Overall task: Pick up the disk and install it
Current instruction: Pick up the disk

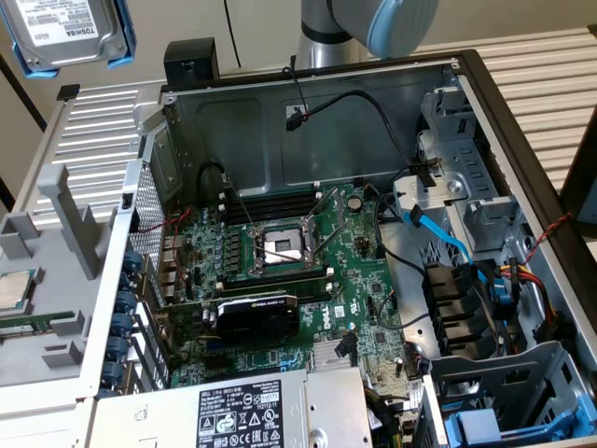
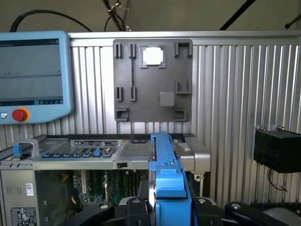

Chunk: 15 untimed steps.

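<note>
The disk (image 1: 65, 33), silver-grey with a white label and clipped in a blue carrier, hangs in the air at the top of the exterior view's left, above the ribbed table and outside the open computer case (image 1: 308, 103). In the wrist view the disk (image 2: 167, 160) stands edge-on, its blue carrier rail pointing away from the camera. My gripper (image 2: 168, 205) is shut on it, with a black finger (image 2: 136, 207) on either side. The grey arm (image 1: 373, 23) shows behind the case's back wall.
Inside the case lie the motherboard (image 1: 280, 280), a grey power-supply box (image 1: 252, 415) with a warning label, and drive bays (image 1: 485, 425) with loose cables. A grey fixture (image 2: 153, 80) holds a processor chip (image 2: 153, 55). A teach pendant (image 2: 33, 75) and a black box (image 2: 277, 150) stand nearby.
</note>
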Each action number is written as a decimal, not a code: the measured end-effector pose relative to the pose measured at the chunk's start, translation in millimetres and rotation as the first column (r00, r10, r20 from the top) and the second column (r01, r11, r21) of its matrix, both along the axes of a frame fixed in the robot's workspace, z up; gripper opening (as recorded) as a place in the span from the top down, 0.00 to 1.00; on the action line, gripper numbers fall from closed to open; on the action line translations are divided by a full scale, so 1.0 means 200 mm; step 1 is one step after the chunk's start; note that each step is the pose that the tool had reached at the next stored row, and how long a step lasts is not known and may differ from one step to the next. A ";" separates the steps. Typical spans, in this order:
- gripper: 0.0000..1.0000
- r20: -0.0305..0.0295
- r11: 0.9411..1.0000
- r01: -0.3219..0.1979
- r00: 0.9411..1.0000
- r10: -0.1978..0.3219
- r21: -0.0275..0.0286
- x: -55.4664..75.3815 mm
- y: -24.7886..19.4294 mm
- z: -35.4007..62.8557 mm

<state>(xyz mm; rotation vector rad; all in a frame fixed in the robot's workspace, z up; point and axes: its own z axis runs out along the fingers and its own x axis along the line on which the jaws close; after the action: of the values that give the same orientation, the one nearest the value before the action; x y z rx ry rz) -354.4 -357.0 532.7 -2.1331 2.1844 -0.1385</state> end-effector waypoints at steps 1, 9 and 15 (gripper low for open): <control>0.63 -0.001 1.000 0.000 1.000 0.000 0.000 0.01 -0.014 0.003; 0.63 -0.012 1.000 0.000 1.000 0.000 0.001 0.13 -0.087 0.008; 0.63 -0.019 1.000 0.000 1.000 0.000 0.001 0.24 -0.135 0.010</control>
<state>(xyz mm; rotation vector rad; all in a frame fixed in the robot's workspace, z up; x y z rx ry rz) -306.7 -383.9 534.7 -2.1429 2.1943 -0.1177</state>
